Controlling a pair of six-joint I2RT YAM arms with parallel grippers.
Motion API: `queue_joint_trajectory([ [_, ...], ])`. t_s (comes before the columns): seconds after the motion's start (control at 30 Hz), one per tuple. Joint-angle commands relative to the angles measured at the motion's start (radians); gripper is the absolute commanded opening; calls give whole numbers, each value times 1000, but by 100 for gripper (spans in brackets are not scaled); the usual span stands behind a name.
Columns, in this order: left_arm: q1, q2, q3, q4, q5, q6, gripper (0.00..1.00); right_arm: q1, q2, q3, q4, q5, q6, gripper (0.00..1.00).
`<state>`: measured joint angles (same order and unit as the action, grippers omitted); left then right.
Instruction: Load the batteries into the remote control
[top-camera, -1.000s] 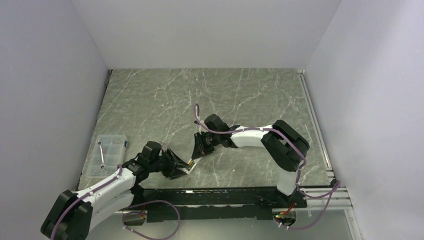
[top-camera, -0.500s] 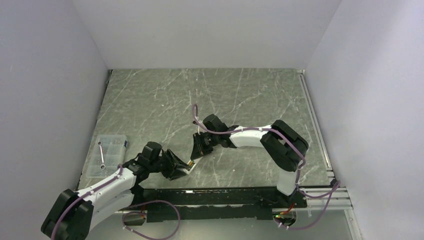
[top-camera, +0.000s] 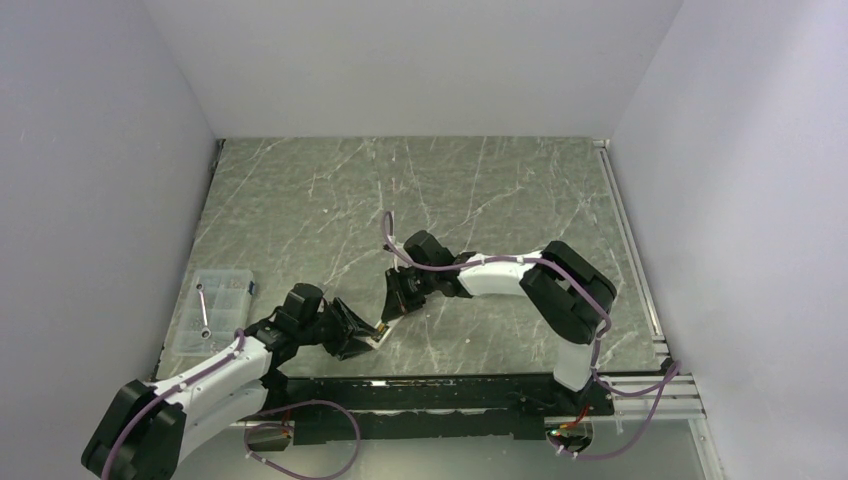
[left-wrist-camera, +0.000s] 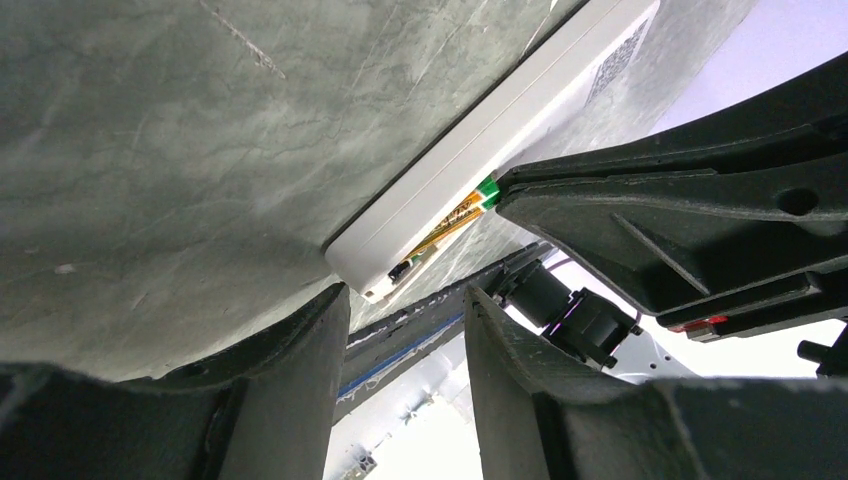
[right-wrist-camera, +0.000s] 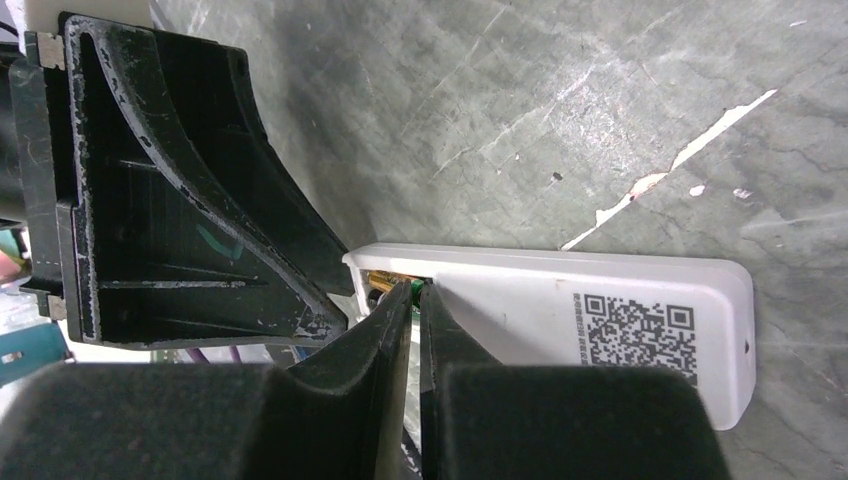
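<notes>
White remote control (right-wrist-camera: 600, 320) is lying face-down; we are seeing right gripper (right-wrist-camera: 415, 290), nearly pressed together, touching battery (left-wrist-camera: 455, 215) in its bay; left gripper (left-wrist-camera: 405, 300), spread, crowding that end; clear box (top-camera: 215, 305) well aside.

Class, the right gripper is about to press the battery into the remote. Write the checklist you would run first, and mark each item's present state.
1. Remote flat on the table, back up: ok.
2. Battery lying in the remote's open end: ok.
3. Battery fully seated: cannot tell.
4. Right gripper nearly closed, tips at the battery's green end: ok.
5. Left gripper bracing the remote: cannot tell; its jaws stand apart at the remote's end.
</notes>
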<state>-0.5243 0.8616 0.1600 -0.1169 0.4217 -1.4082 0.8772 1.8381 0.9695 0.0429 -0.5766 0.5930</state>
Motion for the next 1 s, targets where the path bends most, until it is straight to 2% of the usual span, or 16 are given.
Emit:
queue_joint_trajectory([
  [0.0, 0, 11, 2, 19, -5, 8, 51, 19, 0, 23, -15, 11, -22, 10],
  [0.27, 0, 17, 4, 23, -6, 9, 51, 48, 10, 35, -38, 33, -44, 8],
  [0.47, 0, 20, 4, 25, -6, 11, 51, 69, 19, 58, -120, 70, -70, 8],
  [0.97, 1, 32, 3, 40, -6, 15, 51, 145, 55, 126, -326, 291, -140, 7],
])
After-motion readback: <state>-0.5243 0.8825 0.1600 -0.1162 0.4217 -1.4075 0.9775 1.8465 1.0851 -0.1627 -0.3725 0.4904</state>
